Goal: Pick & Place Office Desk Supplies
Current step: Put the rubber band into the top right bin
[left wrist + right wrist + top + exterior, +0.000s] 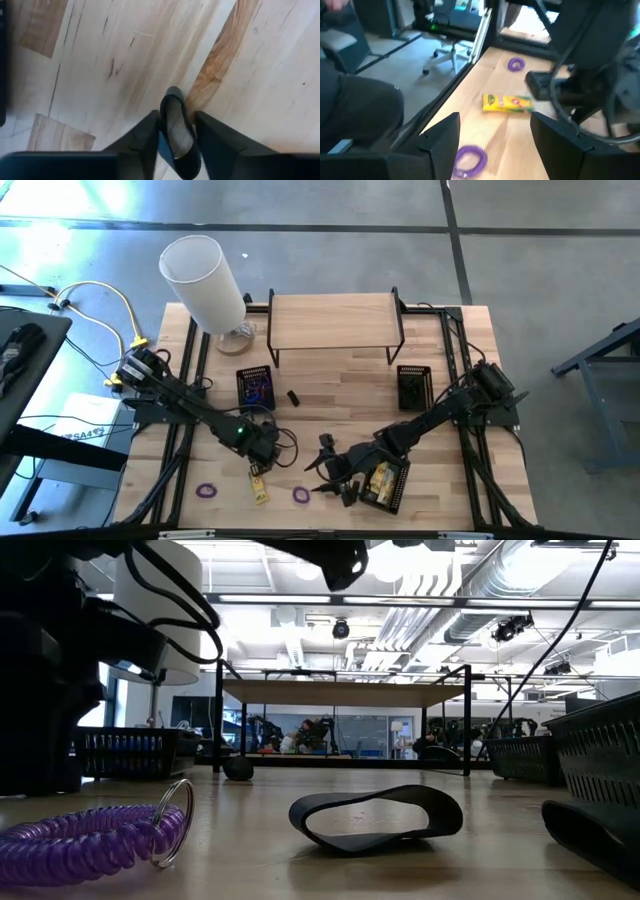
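Left claw (pixel 176 145) around black band (pixel 176 131)

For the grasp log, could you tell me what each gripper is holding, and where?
The left gripper pinches a black band loop across its sides. The right gripper is open, empty.

White cyl. (pixel 205 278), wood shelf (pixel 335 320), mesh trays (pixel 414 386).

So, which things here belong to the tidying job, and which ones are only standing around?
Job things:
- black band loop between the left gripper fingers
- purple coil loops
- yellow crayon box
- small black block
- mesh trays

Standing around:
- tall white cylinder
- wooden shelf
- right gripper, waiting open
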Robot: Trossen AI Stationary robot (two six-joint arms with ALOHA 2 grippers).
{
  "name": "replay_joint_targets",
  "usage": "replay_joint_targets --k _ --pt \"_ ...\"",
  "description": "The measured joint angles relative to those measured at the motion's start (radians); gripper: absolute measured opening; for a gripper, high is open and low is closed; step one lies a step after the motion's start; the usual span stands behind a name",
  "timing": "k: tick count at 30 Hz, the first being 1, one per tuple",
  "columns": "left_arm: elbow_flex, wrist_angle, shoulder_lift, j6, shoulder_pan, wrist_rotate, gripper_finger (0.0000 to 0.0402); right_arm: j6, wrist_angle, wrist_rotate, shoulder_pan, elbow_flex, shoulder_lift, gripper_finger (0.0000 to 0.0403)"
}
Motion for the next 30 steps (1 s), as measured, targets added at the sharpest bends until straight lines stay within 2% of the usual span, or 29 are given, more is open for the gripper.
replay_joint_targets --k 7,12,15,19,21,24,30 --pt "-0.004 0.004 -0.081 0.057 0.057 -0.013 0.0010 0.042 -0.061 -0.033 -0.006 0.000 -0.001 0.0231" --pt "0.002 0.188 -0.176 0.142 0.056 -0.077 0.0007 0.159 -0.147 0.025 -0.013 0.000 -0.021 0.0231" --pt "0.005 0.360 -0.199 0.221 0.021 -0.135 0.0006 0.192 -0.171 0.077 -0.016 -0.001 -0.029 0.0231" --pt "0.004 0.508 -0.187 0.369 -0.033 -0.237 0.0006 0.226 -0.153 0.230 -0.012 0.000 -0.037 0.0231" --pt "0.004 0.555 -0.180 0.439 -0.058 -0.280 0.0006 0.261 -0.139 0.268 -0.012 0.000 -0.038 0.0231" --pt "0.004 0.600 -0.177 0.498 -0.077 -0.316 0.0005 0.300 -0.122 0.262 -0.016 0.000 -0.039 0.0231" --pt "0.004 0.667 -0.176 0.547 -0.077 -0.364 0.0005 0.261 -0.108 0.256 -0.026 0.000 -0.039 0.0231"
